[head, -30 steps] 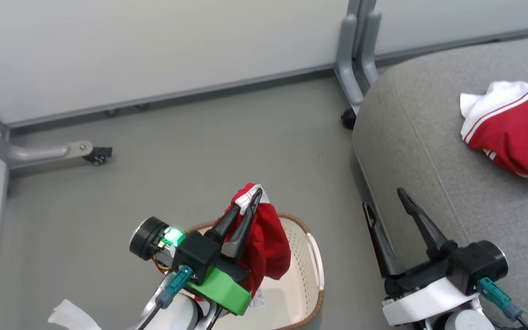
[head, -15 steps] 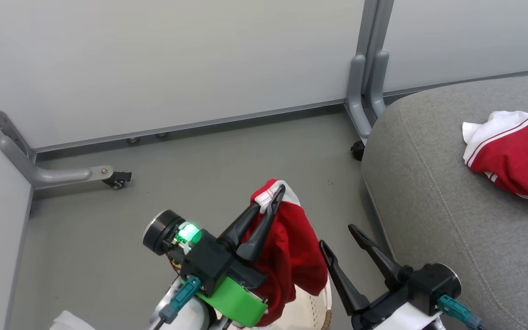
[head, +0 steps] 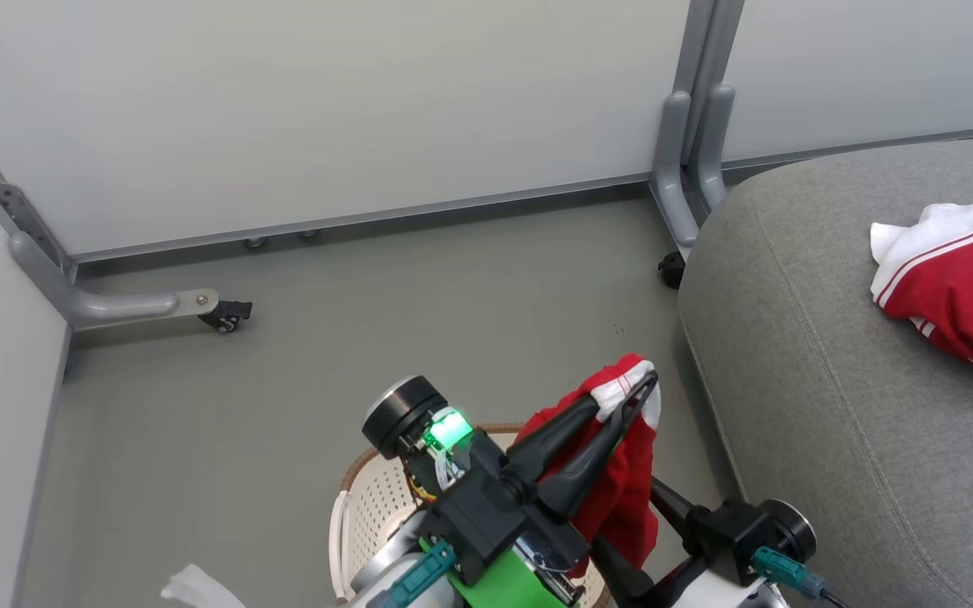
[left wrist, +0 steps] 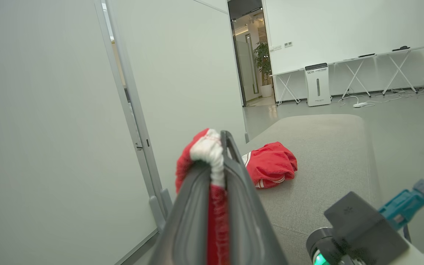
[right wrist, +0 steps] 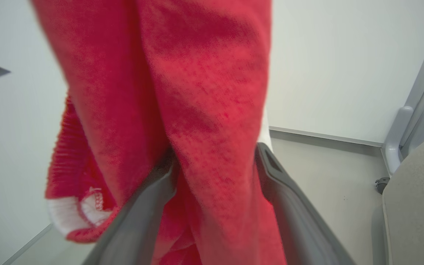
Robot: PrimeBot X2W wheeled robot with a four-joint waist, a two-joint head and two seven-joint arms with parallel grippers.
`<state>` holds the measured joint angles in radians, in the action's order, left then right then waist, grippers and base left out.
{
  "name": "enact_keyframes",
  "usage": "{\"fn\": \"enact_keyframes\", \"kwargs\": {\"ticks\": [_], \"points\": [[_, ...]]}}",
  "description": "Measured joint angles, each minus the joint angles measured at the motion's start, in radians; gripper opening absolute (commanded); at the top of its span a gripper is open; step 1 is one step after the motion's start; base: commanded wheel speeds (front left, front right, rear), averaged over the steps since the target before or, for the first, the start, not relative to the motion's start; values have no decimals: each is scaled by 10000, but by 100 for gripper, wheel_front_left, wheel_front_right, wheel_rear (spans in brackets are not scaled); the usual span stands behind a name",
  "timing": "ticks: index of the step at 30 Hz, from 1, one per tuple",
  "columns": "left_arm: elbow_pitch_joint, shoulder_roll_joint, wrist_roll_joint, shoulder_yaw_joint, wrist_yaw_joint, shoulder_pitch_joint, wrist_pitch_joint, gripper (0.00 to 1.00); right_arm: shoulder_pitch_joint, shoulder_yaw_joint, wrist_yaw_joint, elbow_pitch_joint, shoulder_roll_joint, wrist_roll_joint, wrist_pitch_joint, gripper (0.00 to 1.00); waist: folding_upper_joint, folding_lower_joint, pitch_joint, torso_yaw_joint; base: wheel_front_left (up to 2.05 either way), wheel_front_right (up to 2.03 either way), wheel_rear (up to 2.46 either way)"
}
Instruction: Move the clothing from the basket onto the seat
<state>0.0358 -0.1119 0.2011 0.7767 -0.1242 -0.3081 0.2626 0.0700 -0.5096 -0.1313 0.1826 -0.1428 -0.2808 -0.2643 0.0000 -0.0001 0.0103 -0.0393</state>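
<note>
Left tool [head: 626,397] clamped on the white-banded edge of the red clothing [head: 622,498], which dangles between basket [head: 343,507] and seat [head: 816,380]. Right tool [right wrist: 215,154] spread wide, cloth hanging between its fingers. Risk: fabric snags there, pulls free, lands on floor [head: 410,321].

Red clothing [right wrist: 197,92] between spread claw [right wrist: 215,154]
</note>
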Motion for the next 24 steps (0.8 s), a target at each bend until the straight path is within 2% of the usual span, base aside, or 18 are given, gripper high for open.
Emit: {"fn": "enact_keyframes", "kwargs": {"ticks": [7,8,9,10,11,12,13,24], "points": [[71,-69,134,270,-8,-102,0,0,20,192,0,648,48,23,0,100,0,0,-10,58,0,0,0],[77,-82,173,305,-23,-106,0,0,19,196,0,732,46,23,0,89,0,0,-2,78,0,0,0],[84,-104,194,326,-25,-108,0,0,18,209,0,861,40,25,0,65,0,0,10,94,0,0,0],[94,-123,215,337,-29,-110,0,0,14,205,-2,970,42,33,0,48,0,0,20,104,0,0,0],[113,-138,242,341,-29,-112,0,0,12,219,0,1062,42,35,0,40,0,0,33,116,0,0,0],[125,-144,255,349,-29,-113,0,0,12,209,0,1154,36,33,0,24,0,0,45,126,0,0,0],[134,-146,257,353,-29,-114,0,0,12,151,0,1237,25,17,0,0,0,0,54,134,0,0,0],[-142,-286,253,391,-33,-99,12,0,10,-173,-2,1254,-50,-456,0,0,0,0,62,123,0,0,0]]}}
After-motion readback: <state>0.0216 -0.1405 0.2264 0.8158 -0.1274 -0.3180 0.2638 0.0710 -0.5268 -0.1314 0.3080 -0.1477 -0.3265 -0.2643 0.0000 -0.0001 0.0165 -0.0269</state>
